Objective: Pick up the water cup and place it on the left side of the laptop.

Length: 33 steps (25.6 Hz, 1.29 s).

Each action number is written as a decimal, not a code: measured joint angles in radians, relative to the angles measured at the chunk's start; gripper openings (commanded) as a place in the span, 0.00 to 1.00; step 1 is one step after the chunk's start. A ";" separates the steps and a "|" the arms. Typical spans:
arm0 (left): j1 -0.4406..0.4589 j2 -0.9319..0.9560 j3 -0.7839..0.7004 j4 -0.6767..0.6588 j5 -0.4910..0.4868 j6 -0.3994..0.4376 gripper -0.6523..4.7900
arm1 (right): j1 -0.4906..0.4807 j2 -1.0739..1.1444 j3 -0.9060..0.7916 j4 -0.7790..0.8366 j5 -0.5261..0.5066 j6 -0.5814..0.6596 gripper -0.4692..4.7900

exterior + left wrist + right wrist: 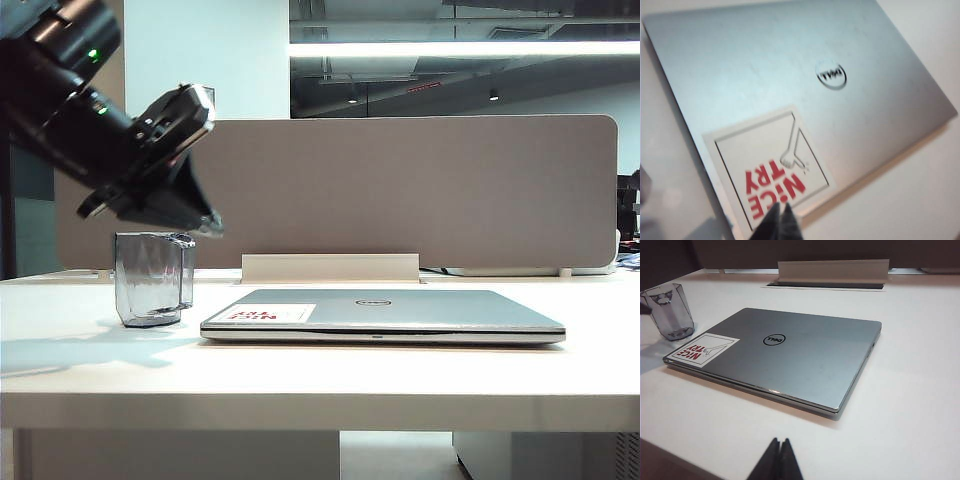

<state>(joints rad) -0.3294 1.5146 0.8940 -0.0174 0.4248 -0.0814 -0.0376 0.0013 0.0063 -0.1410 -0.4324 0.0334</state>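
Water cup [152, 279] stands upright on the tabletop [320, 375] toward its left edge, just beside the left side of the closed laptop [390, 310] (white sticker [270, 313] with red letters at the lid's near-left corner, dark oval logo [373, 302] mid-lid), a narrow gap between the two. Left gripper [205, 222] hangs in the air just above the cup's rim and handle, tilted down toward the laptop, jaws pressed together on nothing, its dark fingertips [780, 222] over the sticker. Right gripper [777, 460] sits low off the near edge facing the laptop, jaws likewise together, empty.
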 measured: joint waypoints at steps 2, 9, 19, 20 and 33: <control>-0.020 0.000 0.022 0.002 -0.056 -0.022 0.11 | 0.000 0.000 0.000 0.000 -0.003 0.000 0.08; -0.114 0.019 0.132 0.005 -0.333 -0.042 0.11 | 0.000 0.000 0.000 0.000 -0.014 0.036 0.08; -0.166 0.283 0.397 -0.225 -0.576 -0.038 0.11 | 0.000 0.000 0.000 0.000 -0.014 0.042 0.08; -0.166 0.302 0.401 -0.242 -0.586 -0.039 0.11 | 0.000 0.000 0.000 0.000 -0.014 0.042 0.08; -0.175 0.310 0.403 -0.365 -0.671 -0.040 0.11 | 0.000 0.000 0.000 0.000 -0.014 0.042 0.08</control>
<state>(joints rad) -0.5041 1.8248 1.2972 -0.3824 -0.2466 -0.1211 -0.0380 0.0013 0.0063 -0.1406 -0.4469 0.0753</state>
